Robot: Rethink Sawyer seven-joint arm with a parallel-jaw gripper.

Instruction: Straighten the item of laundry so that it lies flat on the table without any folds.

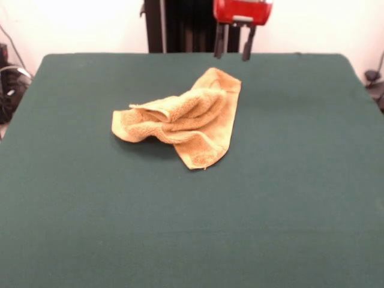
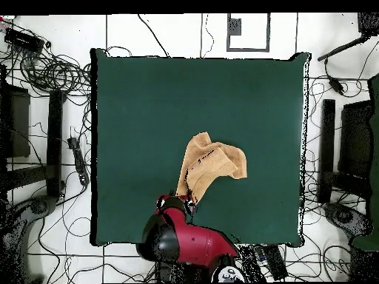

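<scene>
The mustard-yellow terry towel (image 1: 180, 118) lies bunched on the green table (image 1: 72, 210), slightly toward the robot's edge from the middle, with several layers folded over one another and one corner reaching out toward the front-view camera. The gripper (image 1: 232, 49) hangs well in over the table, right at the towel's robot-side part, its two dark fingers (image 1: 219, 45) spread apart with nothing between them.

The main risk is a pinch that catches more than one layer, since the folds overlap tightly; pulling then would drag the whole bundle across the cloth instead of opening it. A grab on the raised ridge could also roll the towel further.

The front view shows the height of the folds and the parted fingers. The overhead view hides the fingers beneath the red arm (image 2: 185, 237), yet shows the towel's outline (image 2: 211, 166) and its closeness to the arm.
</scene>
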